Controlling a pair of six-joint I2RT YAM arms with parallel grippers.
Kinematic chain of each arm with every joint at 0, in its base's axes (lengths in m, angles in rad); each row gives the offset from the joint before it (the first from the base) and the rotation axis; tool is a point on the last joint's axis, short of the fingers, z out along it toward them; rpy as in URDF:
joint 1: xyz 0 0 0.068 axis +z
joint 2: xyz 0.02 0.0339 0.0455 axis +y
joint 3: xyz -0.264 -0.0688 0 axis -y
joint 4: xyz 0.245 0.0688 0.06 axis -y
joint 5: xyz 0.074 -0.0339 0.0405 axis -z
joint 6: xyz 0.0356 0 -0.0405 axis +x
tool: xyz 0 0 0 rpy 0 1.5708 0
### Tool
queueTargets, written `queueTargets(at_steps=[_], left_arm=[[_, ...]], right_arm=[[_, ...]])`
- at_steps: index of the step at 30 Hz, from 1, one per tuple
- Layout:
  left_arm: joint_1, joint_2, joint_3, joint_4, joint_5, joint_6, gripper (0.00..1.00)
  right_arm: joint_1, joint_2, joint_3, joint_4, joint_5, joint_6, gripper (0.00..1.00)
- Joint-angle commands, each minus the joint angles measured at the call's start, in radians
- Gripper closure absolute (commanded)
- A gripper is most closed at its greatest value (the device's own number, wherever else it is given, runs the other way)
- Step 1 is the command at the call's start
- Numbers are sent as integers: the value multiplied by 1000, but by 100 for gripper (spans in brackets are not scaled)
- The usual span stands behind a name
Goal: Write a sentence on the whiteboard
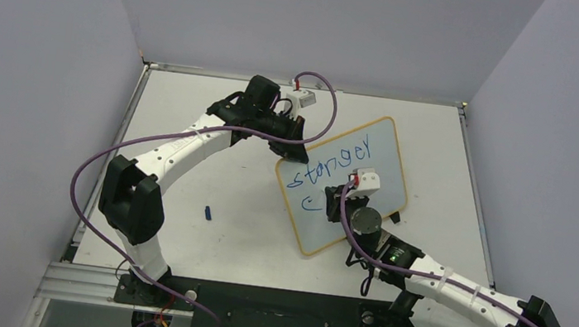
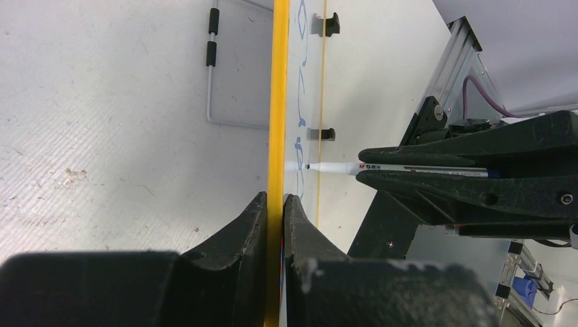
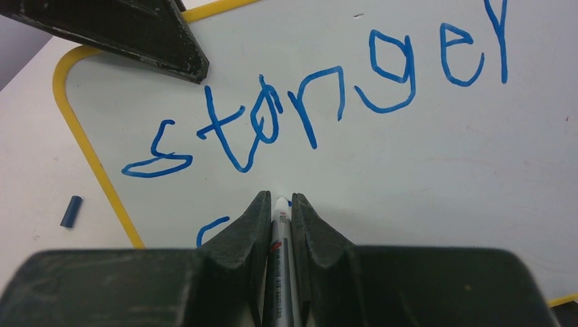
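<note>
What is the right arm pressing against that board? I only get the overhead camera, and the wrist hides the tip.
Observer: A white marker, clamped in the right gripper, with its tip at the whiteboard just under the word "stanger".
Operator: Is the left arm just resting there?
Observer: No. Its wrist camera shows the left gripper shut on the board's yellow frame.
Operator: And that blue speck beside the board?
Observer: Up close it is a small blue cylinder, perhaps the marker's cap, lying apart from the board.
</note>
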Motion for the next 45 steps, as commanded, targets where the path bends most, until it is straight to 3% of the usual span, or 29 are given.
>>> queueTargets(at_steps=[1, 26, 45], left_arm=[[5, -53, 4, 41, -94, 41, 100], [5, -53, 4, 41, -96, 44, 100], [4, -56, 2, 42, -95, 42, 100]], right_arm=[[-1, 18, 34, 53, -63, 24, 100], [24, -48, -76, -49, -42, 102, 100], [-25, 11, 91, -94, 18, -20, 100]])
